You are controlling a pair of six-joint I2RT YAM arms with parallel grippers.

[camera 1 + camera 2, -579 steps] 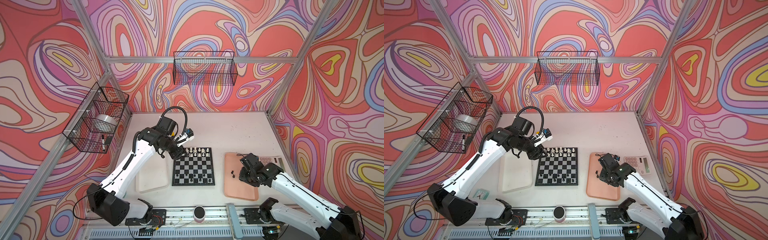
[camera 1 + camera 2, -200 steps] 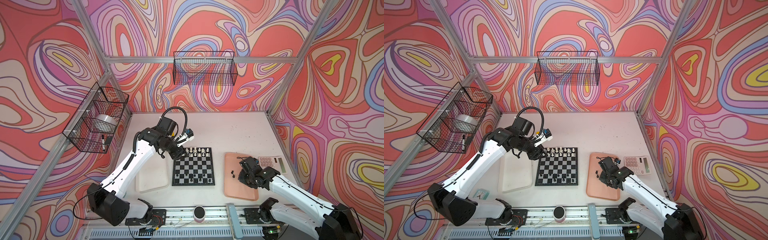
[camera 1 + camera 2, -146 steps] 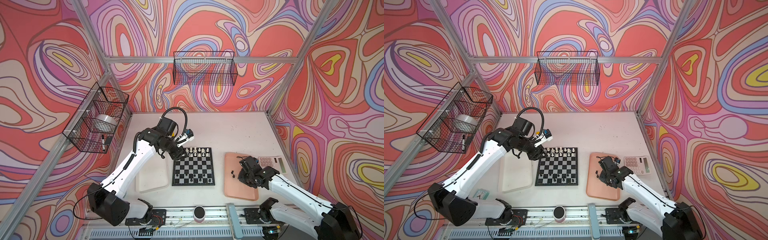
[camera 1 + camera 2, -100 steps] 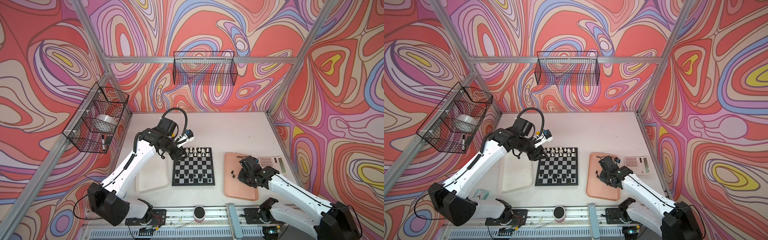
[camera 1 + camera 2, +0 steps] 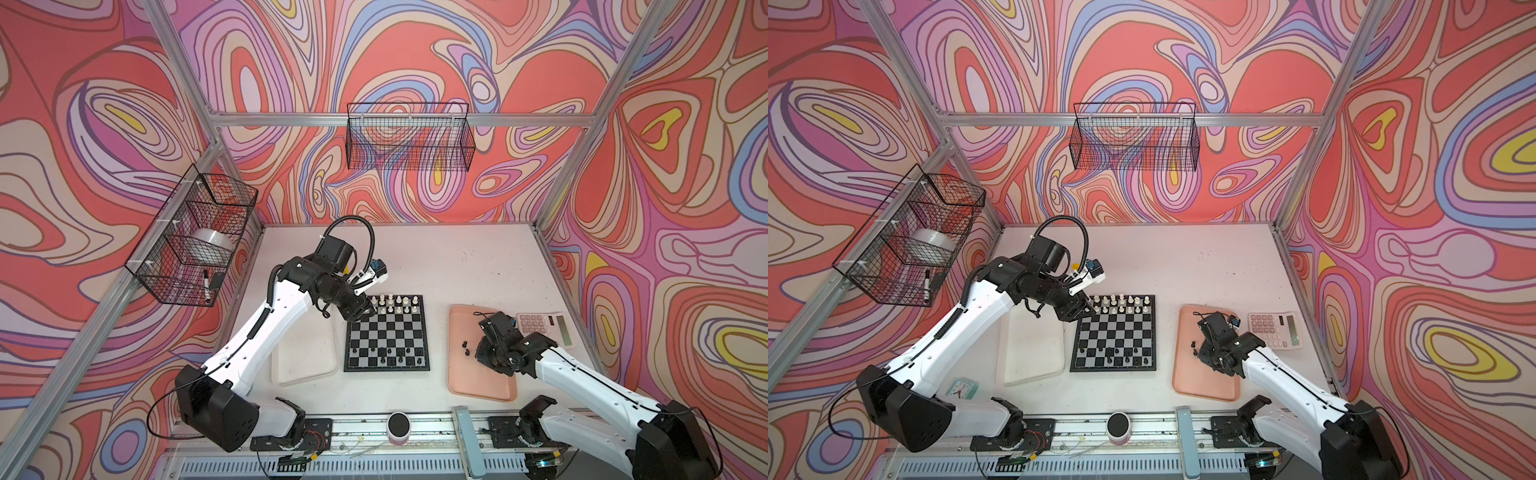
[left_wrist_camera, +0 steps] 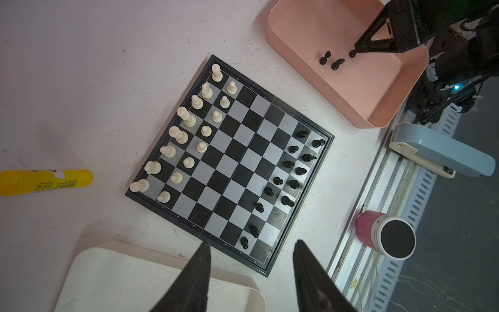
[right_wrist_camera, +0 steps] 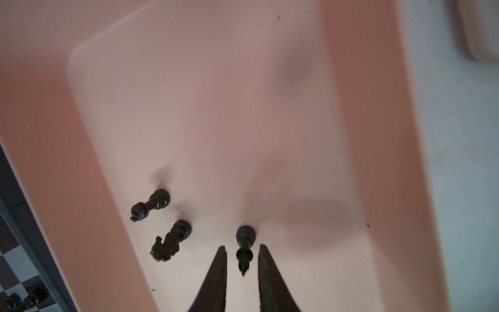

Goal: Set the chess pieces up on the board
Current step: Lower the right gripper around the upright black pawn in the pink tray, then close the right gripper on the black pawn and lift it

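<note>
In both top views your board [image 5: 387,332] sits mid-table with chess pieces [image 5: 395,304] on it, cream along its 12 o'clock edge and black along 6 o'clock. The pink tray [image 5: 478,386] lies at its 3 o'clock. Your left gripper [image 5: 366,309] hangs over the board's 11 o'clock corner.

In the left wrist view its fingers stand wide apart, holding nothing.

In the right wrist view your right gripper [image 7: 242,247] straddles a standing black piece [image 7: 244,236] in the tray. Its fingers are narrowly apart, with tray showing on either side.

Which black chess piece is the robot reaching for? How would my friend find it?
Look in the pink tray beside the board. It is the black piece standing between the right gripper's fingertips; the other two pieces stand together, outside them.
</note>
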